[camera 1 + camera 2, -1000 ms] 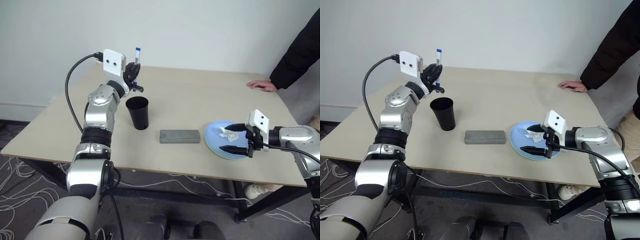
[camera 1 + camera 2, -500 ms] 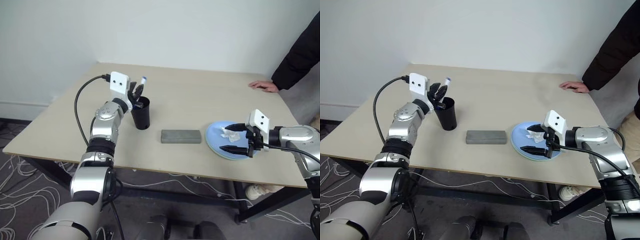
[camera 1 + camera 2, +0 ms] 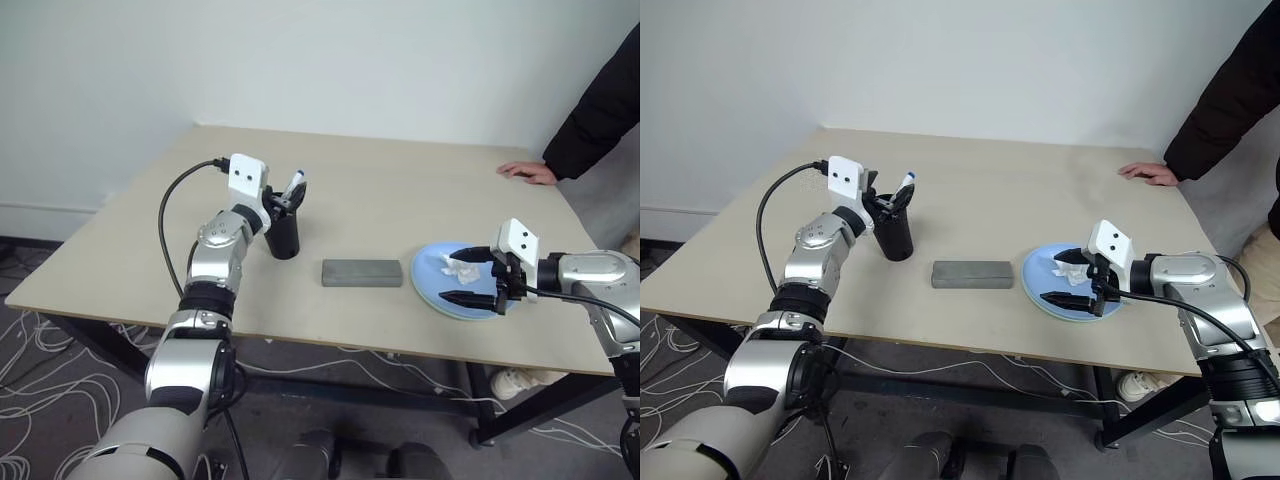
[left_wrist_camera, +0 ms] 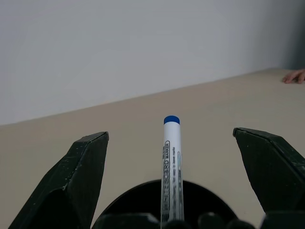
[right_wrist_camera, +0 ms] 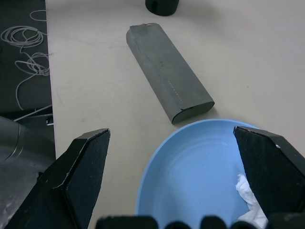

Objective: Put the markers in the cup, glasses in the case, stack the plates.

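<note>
Lowered from above the cup (image 3: pixel 283 233), my left tool (image 3: pixel 281 203) now stands spread with the blue-capped marker (image 4: pixel 170 167) dropped between its fingers into that cup, while my right tool (image 3: pixel 470 277) waits spread over the blue plate (image 3: pixel 432 283), the closed case (image 3: pixel 362 272) beside it.

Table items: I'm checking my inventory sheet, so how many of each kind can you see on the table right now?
Markers: 1, blue-capped marker standing in the cup
Cups: 1, black cup
Cases: 1, grey case, shut
Plates: 2 in view, light blue plate stacked on a light green one
Tissues: 1, crumpled white tissue on the plate
Total: 6
</note>
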Controlling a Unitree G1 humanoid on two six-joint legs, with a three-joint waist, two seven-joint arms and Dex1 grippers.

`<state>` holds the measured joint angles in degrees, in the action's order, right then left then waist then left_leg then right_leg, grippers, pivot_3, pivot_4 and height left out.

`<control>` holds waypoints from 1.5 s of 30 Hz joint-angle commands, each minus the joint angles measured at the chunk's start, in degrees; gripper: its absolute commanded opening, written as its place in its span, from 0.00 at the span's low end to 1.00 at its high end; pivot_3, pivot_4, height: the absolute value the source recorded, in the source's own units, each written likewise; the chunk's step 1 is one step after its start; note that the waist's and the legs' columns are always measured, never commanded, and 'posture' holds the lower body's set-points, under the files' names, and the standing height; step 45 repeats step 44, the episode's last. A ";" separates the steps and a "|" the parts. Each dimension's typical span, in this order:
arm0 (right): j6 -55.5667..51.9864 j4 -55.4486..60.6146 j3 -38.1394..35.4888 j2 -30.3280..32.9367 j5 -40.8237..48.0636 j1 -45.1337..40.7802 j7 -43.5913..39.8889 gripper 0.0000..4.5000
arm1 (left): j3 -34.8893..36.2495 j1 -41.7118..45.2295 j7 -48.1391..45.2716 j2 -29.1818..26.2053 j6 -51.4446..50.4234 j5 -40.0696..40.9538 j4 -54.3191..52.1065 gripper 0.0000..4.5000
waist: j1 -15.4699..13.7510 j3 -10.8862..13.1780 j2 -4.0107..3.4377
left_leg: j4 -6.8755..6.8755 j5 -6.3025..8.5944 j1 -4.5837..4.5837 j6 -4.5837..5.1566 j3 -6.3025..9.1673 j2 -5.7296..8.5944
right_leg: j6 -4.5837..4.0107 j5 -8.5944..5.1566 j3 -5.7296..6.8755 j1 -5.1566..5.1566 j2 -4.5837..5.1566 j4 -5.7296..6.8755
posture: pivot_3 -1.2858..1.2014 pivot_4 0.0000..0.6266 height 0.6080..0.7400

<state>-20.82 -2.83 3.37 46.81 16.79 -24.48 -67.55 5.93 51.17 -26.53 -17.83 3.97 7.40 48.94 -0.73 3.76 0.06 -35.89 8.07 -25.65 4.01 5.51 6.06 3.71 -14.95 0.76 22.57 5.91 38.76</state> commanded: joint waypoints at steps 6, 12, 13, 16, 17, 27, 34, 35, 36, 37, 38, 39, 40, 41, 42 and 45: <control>0.90 0.84 -1.33 0.03 0.17 -1.80 0.41 1.00 | 0.49 1.07 0.24 -0.79 -0.27 0.24 -4.18 0.99 | -0.01 0.00 0.00 | 0.00 0.00 0.00 0.00 0.00 0.00 | 0.00 0.00 0.00 0.00 0.00 0.00 | 0.52 0.00 0.71; 0.78 1.01 -1.39 0.02 0.31 -1.68 0.41 1.00 | 0.67 1.88 -0.64 -1.29 -3.61 1.03 -7.35 0.99 | 0.01 0.00 0.00 | 0.00 0.00 0.00 0.00 0.00 0.00 | 0.00 0.00 0.00 0.00 0.00 0.00 | 0.52 0.00 0.71; 0.74 1.12 -1.44 0.06 0.35 -1.59 0.40 1.00 | 0.65 1.91 -0.69 -1.45 -4.11 0.97 -7.67 0.99 | 0.01 0.00 0.00 | 0.00 0.00 0.00 0.00 0.00 0.00 | 0.00 0.00 0.00 0.00 0.00 0.00 | 0.52 0.00 0.71; 0.62 1.18 -1.54 0.12 0.48 -1.54 0.35 1.00 | 0.94 2.03 -1.76 -2.15 -6.83 1.75 -9.86 0.99 | 0.01 0.00 0.00 | 0.00 0.00 0.00 0.00 0.01 0.00 | 0.00 0.00 0.00 0.00 -0.01 0.00 | 0.52 0.00 0.71; 0.51 1.35 -1.64 0.19 0.58 -1.40 0.35 1.00 | 1.24 1.84 -2.60 -2.83 -8.74 2.46 -11.71 0.99 | 0.02 0.00 0.00 | 0.00 0.00 0.00 0.00 0.01 0.00 | 0.00 0.00 0.00 0.00 -0.01 0.00 | 0.52 0.00 0.71; -0.64 2.27 -3.89 1.20 1.92 0.30 0.57 1.00 | 7.22 -12.57 -26.35 -27.80 -34.66 17.49 -40.21 0.99 | 2.15 -0.01 -0.06 | 0.25 0.00 0.01 0.00 0.06 0.00 | -0.21 0.09 -0.30 0.33 -0.09 0.01 | 0.52 0.00 0.71; -1.57 1.09 -5.12 0.64 2.82 -0.59 1.17 1.00 | 13.96 -25.27 -38.57 -42.01 -37.09 20.67 -37.15 0.99 | 1.76 -0.01 -0.21 | 0.81 0.00 0.10 -0.02 -0.24 0.02 | -0.34 0.02 -0.56 0.56 -0.01 0.09 | 0.52 0.00 0.71; -1.15 0.00 -5.18 0.59 2.81 -0.74 0.87 1.00 | 15.46 -27.90 -38.78 -42.52 -36.42 20.55 -36.57 0.99 | 1.69 -0.01 -0.22 | 0.94 0.00 0.11 -0.03 -0.31 0.02 | -0.38 0.04 -0.65 0.65 0.01 0.14 | 0.52 0.00 0.71; -1.01 -0.48 -5.07 0.46 2.78 -0.84 0.82 1.00 | 16.48 -29.62 -39.10 -42.90 -35.75 20.52 -35.83 0.99 | 1.69 -0.02 -0.23 | 1.03 0.00 0.12 -0.03 -0.34 0.02 | -0.42 0.06 -0.69 0.71 0.01 0.16 | 0.52 0.00 0.71; -0.66 -1.39 -4.76 0.15 2.58 -1.24 0.74 1.00 | 18.13 -32.52 -39.21 -42.81 -35.75 20.90 -36.55 0.99 | 1.72 -0.01 -0.23 | 1.13 0.00 0.13 -0.04 -0.37 0.02 | -0.46 0.08 -0.73 0.79 0.02 0.17 | 0.52 0.00 0.71; -0.57 -1.75 -4.43 -0.17 2.43 -1.55 0.86 1.00 | 19.24 -34.50 -39.44 -42.82 -35.50 21.19 -36.86 0.99 | 1.71 -0.01 -0.22 | 1.24 0.00 0.16 -0.05 -0.38 0.01 | -0.51 0.11 -0.75 0.85 0.05 0.17 | 0.52 0.00 0.71; -0.60 -2.05 -4.11 -0.62 2.41 -1.96 0.98 1.00 | 20.38 -36.85 -39.33 -42.49 -35.27 21.40 -37.67 0.99 | 1.74 -0.01 -0.22 | 1.28 -0.03 0.16 -0.09 -0.38 -0.01 | -0.58 0.15 -0.79 0.91 0.06 0.17 | 0.52 0.00 0.71; -0.60 -2.26 -3.81 -1.02 2.32 -2.28 1.15 1.00 | 21.20 -38.67 -39.13 -42.16 -35.18 21.64 -38.33 0.99 | 1.76 -0.01 -0.22 | 1.32 -0.04 0.16 -0.12 -0.38 -0.05 | -0.60 0.16 -0.79 0.94 0.04 0.17 | 0.52 0.00 0.71; -0.41 -2.53 -3.51 -1.50 2.12 -2.43 1.39 1.00 | 22.00 -41.05 -38.46 -41.31 -35.28 21.81 -39.75 0.99 | 1.75 -0.01 -0.23 | 1.34 -0.05 0.16 -0.13 -0.39 -0.06 | -0.62 0.17 -0.79 0.97 0.03 0.17 | 0.52 0.00 0.71; -0.39 -2.53 -3.32 -1.84 1.99 -2.50 1.60 1.00 | 22.64 -42.73 -38.05 -40.79 -35.35 21.97 -40.72 0.99 | 1.76 -0.01 -0.24 | 1.37 -0.06 0.16 -0.15 -0.38 -0.07 | -0.63 0.17 -0.79 0.99 0.03 0.17 | 0.52 0.00 0.71; -0.44 -2.01 -3.44 -2.19 2.21 -2.15 1.63 1.00 | 23.72 -44.98 -36.81 -39.56 -37.08 22.87 -42.83 0.99 | 1.71 -0.01 -0.28 | 1.43 -0.06 0.17 -0.15 -0.45 -0.07 | -0.63 0.17 -0.83 1.00 0.05 0.17 | 0.52 0.00 0.71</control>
